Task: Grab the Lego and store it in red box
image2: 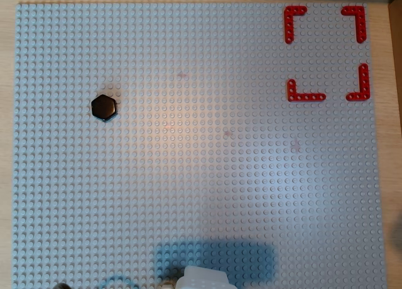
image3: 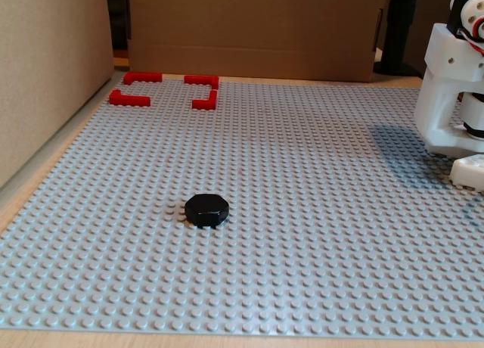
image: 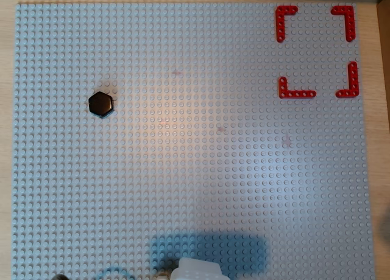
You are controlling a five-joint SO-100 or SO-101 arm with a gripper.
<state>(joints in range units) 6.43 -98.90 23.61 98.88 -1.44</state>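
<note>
Nothing is grasped yet: the Lego (image3: 206, 209) lies untouched, well apart from the red box (image3: 165, 90). The gripper is out of view, so its state cannot be told; reaching comes first.

The grey studded baseplate (image: 201, 170) lies bare on every side of the black hexagon (image: 100, 104), which sits flat and low with nothing beside or above it, so it can be reached from any direction. From the hexagon across to the red box (image: 317, 52) in the far corner of the plate, only open studs lie between, and the box's inside is bare too. Beyond the box, brown cardboard walls (image3: 257, 30) stand upright along the plate's edges, closing off those two sides.
</note>
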